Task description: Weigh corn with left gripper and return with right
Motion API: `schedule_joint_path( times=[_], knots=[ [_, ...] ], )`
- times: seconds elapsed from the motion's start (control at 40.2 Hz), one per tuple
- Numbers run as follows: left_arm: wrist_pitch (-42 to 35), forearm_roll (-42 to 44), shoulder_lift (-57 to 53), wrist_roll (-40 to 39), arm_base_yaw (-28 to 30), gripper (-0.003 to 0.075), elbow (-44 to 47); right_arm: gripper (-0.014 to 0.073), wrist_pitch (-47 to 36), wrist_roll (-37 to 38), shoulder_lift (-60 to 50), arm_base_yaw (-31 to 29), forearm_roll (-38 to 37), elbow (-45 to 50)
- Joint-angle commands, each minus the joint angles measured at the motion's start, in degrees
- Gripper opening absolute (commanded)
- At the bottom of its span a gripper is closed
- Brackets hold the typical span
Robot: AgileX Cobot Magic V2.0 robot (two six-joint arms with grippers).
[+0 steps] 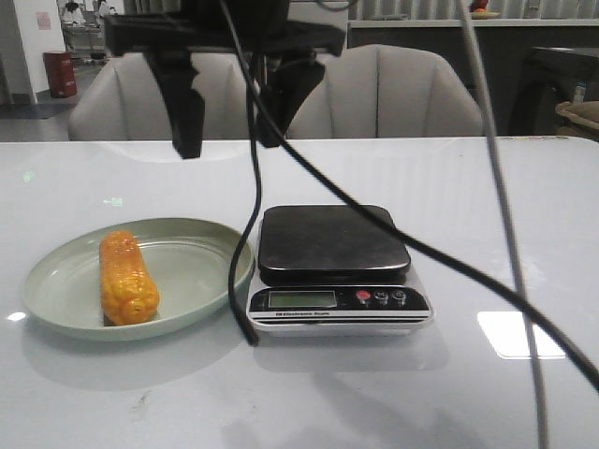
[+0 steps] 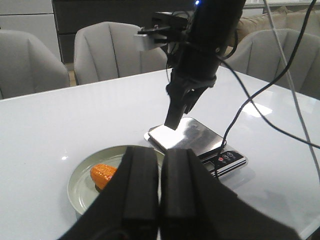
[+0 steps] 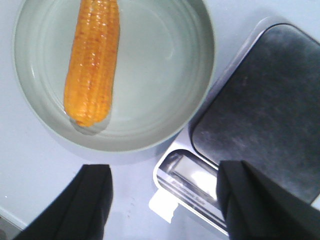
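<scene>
Nearest the robot, the glossy white table (image 1: 309, 402) lies bare along its front edge, crossed by a pale grey cable that hangs down on the right. On the left sits the shallow pale-green round plate (image 1: 197, 281), and the glossy orange-yellow corn cob (image 1: 127, 277) lies in its left half, lengthwise front to back, resting on the plate floor with bare plate floor to its right. Just right of the plate, rim close to the housing, stands the silver digital kitchen scale (image 1: 337, 307) with a dark square platform (image 1: 332, 243); the platform carries nothing.

The left gripper (image 2: 159, 185) appears in its own wrist view with its two black fingers (image 2: 140, 185) pressed together, clenched on nothing, well above the plate. The right gripper (image 1: 229, 131) hangs high over the gap between plate and scale, fingers spread wide apart and released, grasping nothing. Behind, the far table edge meets two grey padded chairs (image 1: 393, 94).
</scene>
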Motion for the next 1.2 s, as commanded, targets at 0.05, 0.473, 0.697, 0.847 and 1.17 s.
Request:
schedule_joint_path(
  times=[0.05,0.473,0.697,0.847,1.17],
  knots=[
    [-4.37,0.24,0.52,-0.24,-0.07,0.0114,-1.43,0.0545,-0.95,-4.87,-10.69,-2.70,-0.27,3.80],
    [-4.37,0.24,0.52,-0.24,-0.07,0.0114,-1.43,0.0545,-13.29,-10.60,-37.16,-14.30,6.90,34.93],
    [-4.37,0.24,0.52,-0.24,-0.07,0.0114,-1.43,0.0545,-21.59,-11.80,-52.05,-15.04,7.08,49.68],
    [-4.37,0.24,0.52,-0.24,-0.07,0.0114,-1.43,0.0545,-27.68,-11.80,-62.68,-15.04,7.03,58.85],
    [-4.37,0.24,0.52,-0.24,-0.07,0.0114,-1.43,0.0545,-36.10,-11.82,-85.01,-15.04,4.77,76.25]
  ],
)
